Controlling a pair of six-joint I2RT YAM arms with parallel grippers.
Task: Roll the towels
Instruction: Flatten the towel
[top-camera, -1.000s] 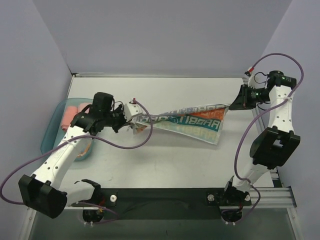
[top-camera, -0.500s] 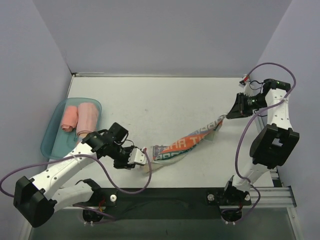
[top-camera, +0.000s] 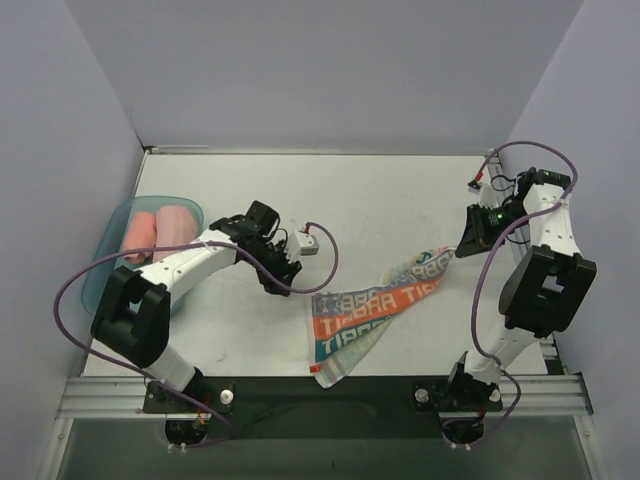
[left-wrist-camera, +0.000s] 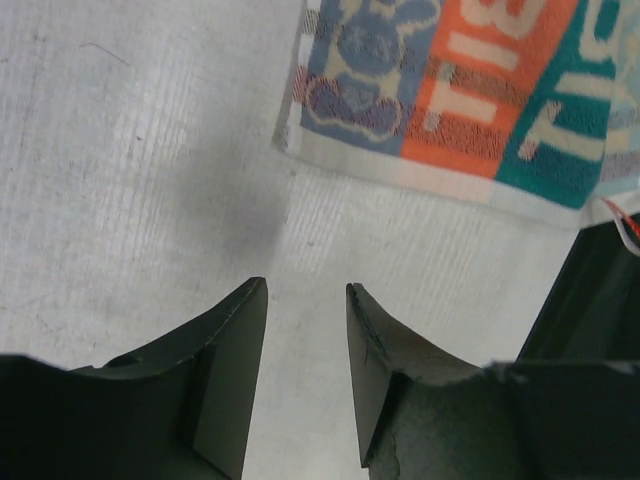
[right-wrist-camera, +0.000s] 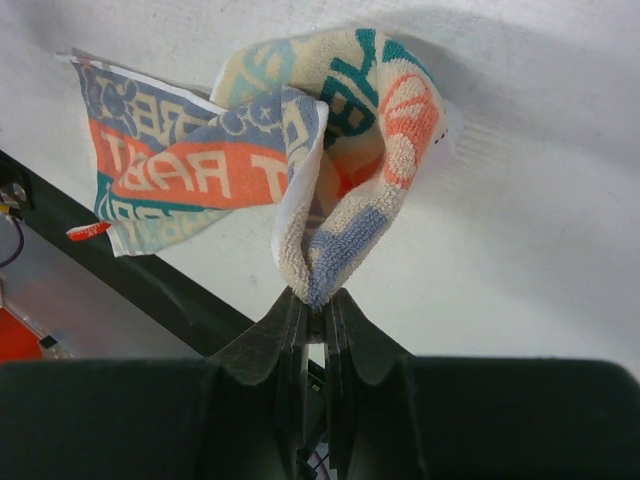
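The whitish towel with orange and teal "RABBIT" lettering (top-camera: 372, 308) lies crumpled and slanted across the table. Its near end droops over the front edge. My right gripper (top-camera: 463, 243) is shut on the towel's far right corner (right-wrist-camera: 330, 150) and holds it bunched well above the table; the gripper's fingertips (right-wrist-camera: 315, 295) pinch a fold of it. My left gripper (top-camera: 281, 272) hovers open over bare table to the left of the towel, with nothing between its fingers (left-wrist-camera: 305, 290). The towel's left edge (left-wrist-camera: 450, 90) lies ahead of it. Two rolled towels, a pink one (top-camera: 140, 235) and a paler one (top-camera: 177, 225), rest in the tray.
A shallow teal tray (top-camera: 103, 268) sits at the left edge of the table. A black rail (top-camera: 330, 392) runs along the front edge, under the towel's hanging end. Grey walls close in the left, back and right.
My left gripper let go of the towel's left corner, opened and pulled back toward the table's left middle. The towel's left end dropped near the front edge. My right gripper stayed shut, shifting slightly.
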